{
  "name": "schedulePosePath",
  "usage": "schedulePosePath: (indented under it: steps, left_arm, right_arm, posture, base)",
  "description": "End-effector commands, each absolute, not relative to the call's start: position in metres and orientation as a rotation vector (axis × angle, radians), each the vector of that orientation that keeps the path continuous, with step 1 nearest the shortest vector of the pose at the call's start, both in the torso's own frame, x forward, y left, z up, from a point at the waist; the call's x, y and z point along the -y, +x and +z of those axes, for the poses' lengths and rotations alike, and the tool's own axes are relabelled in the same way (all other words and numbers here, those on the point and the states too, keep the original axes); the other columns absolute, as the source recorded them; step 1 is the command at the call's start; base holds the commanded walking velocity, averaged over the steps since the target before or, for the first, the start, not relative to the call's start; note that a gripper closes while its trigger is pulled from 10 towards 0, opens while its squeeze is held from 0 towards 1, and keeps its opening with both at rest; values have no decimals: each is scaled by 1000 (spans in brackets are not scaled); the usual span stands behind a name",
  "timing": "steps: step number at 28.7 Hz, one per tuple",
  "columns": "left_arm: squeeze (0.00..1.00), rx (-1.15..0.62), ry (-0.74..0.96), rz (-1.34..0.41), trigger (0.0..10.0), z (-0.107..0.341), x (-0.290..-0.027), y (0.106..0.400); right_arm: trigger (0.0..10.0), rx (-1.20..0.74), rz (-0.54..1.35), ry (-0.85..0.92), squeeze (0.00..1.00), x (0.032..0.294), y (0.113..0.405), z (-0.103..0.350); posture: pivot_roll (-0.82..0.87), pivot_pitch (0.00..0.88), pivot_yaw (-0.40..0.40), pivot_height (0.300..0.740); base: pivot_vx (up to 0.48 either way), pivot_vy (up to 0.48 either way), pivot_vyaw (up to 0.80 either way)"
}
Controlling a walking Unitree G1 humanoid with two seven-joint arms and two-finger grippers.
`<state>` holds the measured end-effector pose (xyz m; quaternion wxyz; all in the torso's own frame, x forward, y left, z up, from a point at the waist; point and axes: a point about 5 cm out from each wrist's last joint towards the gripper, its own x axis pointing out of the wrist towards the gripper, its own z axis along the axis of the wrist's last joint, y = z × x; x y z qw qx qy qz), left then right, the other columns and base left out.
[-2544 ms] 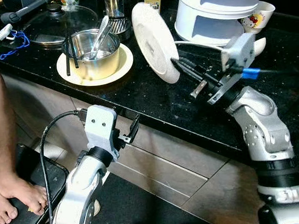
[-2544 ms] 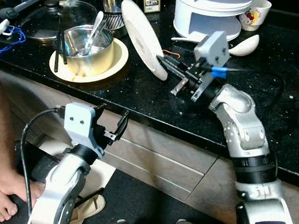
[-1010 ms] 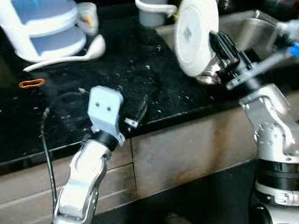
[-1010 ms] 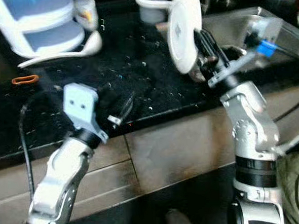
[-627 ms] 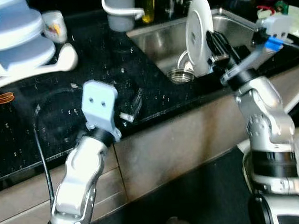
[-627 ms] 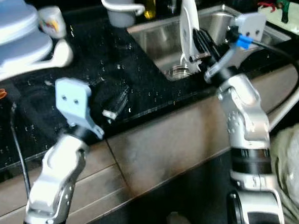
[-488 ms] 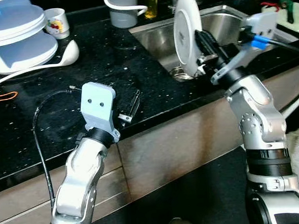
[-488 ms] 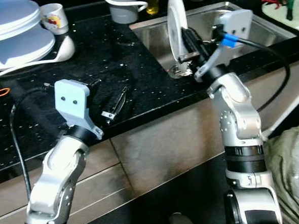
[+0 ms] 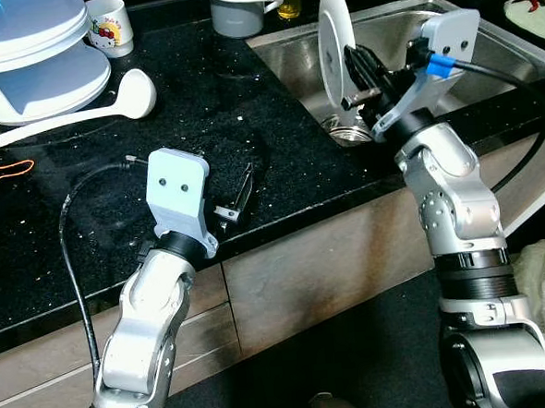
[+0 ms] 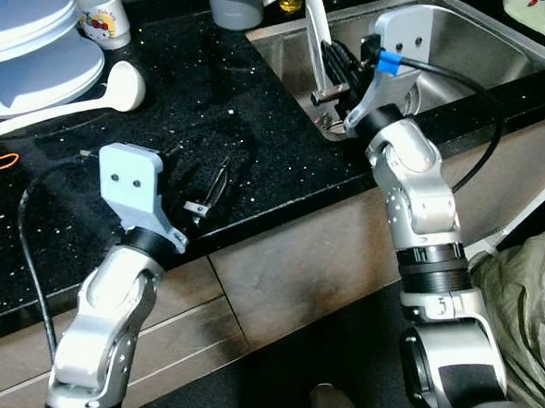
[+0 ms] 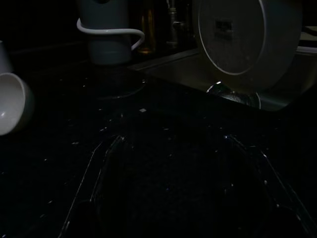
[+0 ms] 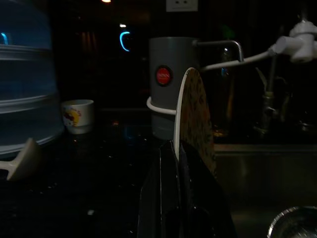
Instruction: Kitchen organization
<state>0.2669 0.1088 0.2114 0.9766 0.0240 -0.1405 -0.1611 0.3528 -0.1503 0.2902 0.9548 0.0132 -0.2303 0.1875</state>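
From the head camera's left eye view, the right gripper (image 9: 355, 71) is clamped on the rim of a round white ceramic plate (image 9: 335, 41), held upright on edge over the near left corner of the stainless steel sink (image 9: 484, 38); the plate hides part of the basin behind it, and a round metal bowl (image 9: 348, 131) shows just below. The left gripper (image 9: 241, 193) hovers low over the speckled black stone bench (image 9: 202, 107), its fingers wide apart and holding nothing. On the bench lie a white plastic ladle (image 9: 91, 109), an orange rubber band (image 9: 9, 169), a small white printed cup (image 9: 110, 26), a white stacked steamer (image 9: 32, 48) cut off at the frame edge, and a grey jug (image 9: 239, 7) with a white handle, also cut off. The right eye view shows the plate nearly edge-on. The left wrist view is very dark; the plate's underside (image 11: 245, 37), with a label too small to read, and the jug (image 11: 104, 32) can be made out. The right wrist view, also dim, shows a patterned plate face (image 12: 195, 116) between the fingers, with a tap (image 12: 270, 54) beyond
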Motion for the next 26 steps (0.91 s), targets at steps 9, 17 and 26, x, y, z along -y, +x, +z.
schedulePosePath:
  steps: [9,17,26]
  left_arm:
    - [0,262,42,-345,10000,209,-107,264]
    - [0,252,35,-338,10000,208,-108,265]
    - [0,246,31,-339,10000,208,-108,266]
  right_arm:
    - [10000,519,479,82,0,134,343,293]
    - [10000,509,509,94,0,128,341,289]
    - [10000,500,543,102,0,119,338,284]
  posture:
    - [42,123,-22,740]
    - [41,123,-23,740]
    - [42,116,-24,740]
  base:
    - [0,-60,0]
    - [0,-344,0]
    - [0,-425,0]
